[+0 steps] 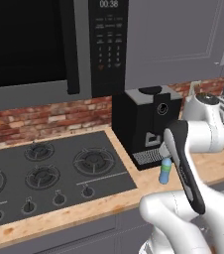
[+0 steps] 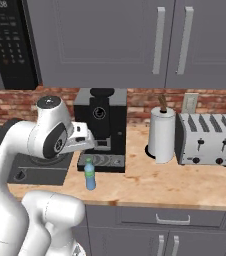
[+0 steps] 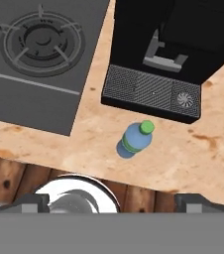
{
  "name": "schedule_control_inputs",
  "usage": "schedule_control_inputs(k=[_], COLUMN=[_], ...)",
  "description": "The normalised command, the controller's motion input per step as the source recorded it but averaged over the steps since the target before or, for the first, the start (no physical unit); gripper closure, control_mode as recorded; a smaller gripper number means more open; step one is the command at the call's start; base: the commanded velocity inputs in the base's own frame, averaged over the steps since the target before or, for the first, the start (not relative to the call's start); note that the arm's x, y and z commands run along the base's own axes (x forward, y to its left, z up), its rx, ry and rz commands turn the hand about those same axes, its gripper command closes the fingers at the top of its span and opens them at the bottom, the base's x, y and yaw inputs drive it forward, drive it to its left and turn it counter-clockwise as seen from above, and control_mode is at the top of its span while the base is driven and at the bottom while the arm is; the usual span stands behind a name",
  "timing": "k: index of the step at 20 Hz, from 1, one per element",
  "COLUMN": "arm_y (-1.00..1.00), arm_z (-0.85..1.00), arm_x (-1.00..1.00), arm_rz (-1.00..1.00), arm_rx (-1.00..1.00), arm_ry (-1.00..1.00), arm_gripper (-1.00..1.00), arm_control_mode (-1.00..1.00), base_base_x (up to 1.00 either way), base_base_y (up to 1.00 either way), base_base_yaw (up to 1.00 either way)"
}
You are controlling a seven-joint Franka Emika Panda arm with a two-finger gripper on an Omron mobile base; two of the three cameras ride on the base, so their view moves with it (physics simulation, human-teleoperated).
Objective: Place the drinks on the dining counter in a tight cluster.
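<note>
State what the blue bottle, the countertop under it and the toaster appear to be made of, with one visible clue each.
Blue bottle: probably translucent plastic, with a see-through blue tint and a green cap.
Countertop: light wood, matte, with mottled grain.
Toaster: likely brushed metal, pale grey sheen.

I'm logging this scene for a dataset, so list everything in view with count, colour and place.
bottle: 1, blue with green label and cap, upright on the counter in front of the coffee machine
counter: 1, light wood, under the wall cabinets
coffee machine: 1, black, on the counter right of the stove
stove: 1, dark grey, set into the counter
microwave: 1, black, above the stove
paper towel roll: 1, white, left of the toaster
toaster: 1, silver, at the counter's right
cabinets: grey, above and below the counter
arm: 1, white, bent over the counter's edge
gripper: 1, dark tips, high above the bottle, apart from it
</note>
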Motion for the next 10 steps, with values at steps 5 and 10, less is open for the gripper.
schedule_control_inputs(k=[5,10], arm_y=[-0.04,-0.18], arm_z=[-0.15,-0.20], arm_x=[0.32,0.00], arm_rz=[0.00,0.00], arm_rx=[0.00,0.00], arm_ry=[0.08,0.05], arm_gripper=[-1.00,-1.00], arm_control_mode=[-1.00,-1.00], base_base_x=[0.00,0.00], base_base_y=[0.00,0.00], base_base_yaw=[0.00,0.00])
